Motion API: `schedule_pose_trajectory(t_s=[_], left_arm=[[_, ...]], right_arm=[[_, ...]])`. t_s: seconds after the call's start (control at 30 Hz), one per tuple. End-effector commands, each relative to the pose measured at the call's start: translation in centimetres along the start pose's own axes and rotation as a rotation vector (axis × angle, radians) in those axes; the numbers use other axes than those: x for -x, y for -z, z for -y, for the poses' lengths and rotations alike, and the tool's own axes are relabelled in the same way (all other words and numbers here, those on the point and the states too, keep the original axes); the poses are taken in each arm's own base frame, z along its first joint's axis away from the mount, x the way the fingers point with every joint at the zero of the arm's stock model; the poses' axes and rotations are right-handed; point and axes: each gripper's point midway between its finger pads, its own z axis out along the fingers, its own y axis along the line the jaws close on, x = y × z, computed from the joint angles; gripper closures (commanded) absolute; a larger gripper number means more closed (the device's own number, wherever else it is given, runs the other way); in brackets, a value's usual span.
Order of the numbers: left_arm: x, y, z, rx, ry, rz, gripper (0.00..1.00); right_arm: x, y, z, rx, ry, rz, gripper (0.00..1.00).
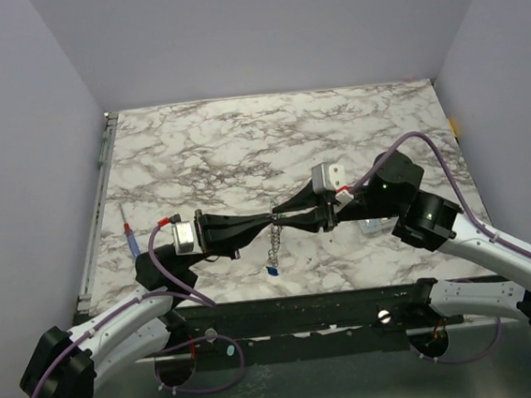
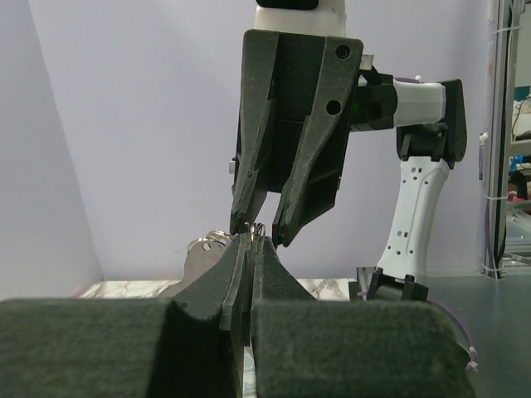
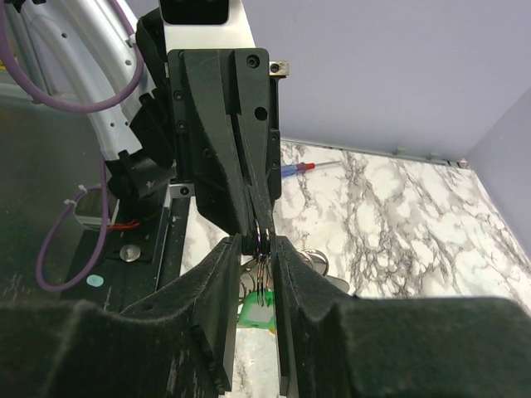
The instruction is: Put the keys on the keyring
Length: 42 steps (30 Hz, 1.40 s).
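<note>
1. Stuff around: one screwdriver (image 1: 130, 233) lies on the marble table (image 1: 241, 135), way out at 9 o'clock from the action and well apart from it. A small clear box (image 1: 375, 229) sits at 3 o'clock, half hidden under the right arm.
2. The keyring (image 3: 263, 278) is up in the air over mid-table, right where the two grippers meet nose to nose. From above, their fingers cover most of the loop.
3. The left gripper (image 1: 264, 224) comes in from 9 o'clock, its fingers pinched tight on the ring wire. The right gripper (image 1: 285, 221) comes in from 3 o'clock with its fingers a narrow gap apart. They straddle the ring and the left fingertips, and I can't see them touching the wire.
4. In the right wrist view the loop is edge-on, its long axis running up and down. The chain (image 1: 273, 243) hangs off it and trails toward 6 o'clock in the top view.
5. Count: one keyring, one chain, two keys I can spot. The blue key (image 1: 271, 271) is at the chain's end. The green key (image 3: 257, 313) is just below the ring, and I can't tell if it's threaded on.
</note>
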Motion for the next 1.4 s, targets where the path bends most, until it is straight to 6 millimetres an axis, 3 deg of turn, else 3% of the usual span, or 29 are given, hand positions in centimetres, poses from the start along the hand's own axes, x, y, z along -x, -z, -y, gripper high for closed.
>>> schedule_pose_trajectory(t_s=[0.0,0.8,0.97,1.37], left_arm=[[1.3,-0.1,0.6,-0.029,-0.026,0.040,1.00],[1.6,-0.1,0.7,-0.031,-0.029,0.048,1.00],[1.5,-0.1,0.7,-0.031,-0.028,0.047,1.00],[1.6,-0.1,0.7,-0.032,-0.027,0.048,1.00]], right_arm=[[-0.2,0.2,-0.4,0.013,-0.004,-0.016,0.71],[-2.7,0.6,0.5,-0.054,-0.001,-0.087,0.67],[-2.1,0.4,0.6,-0.061,0.001,-0.061,0.62],[-1.1,-0.1,0.5,-0.042,-0.007,-0.004,0.71]])
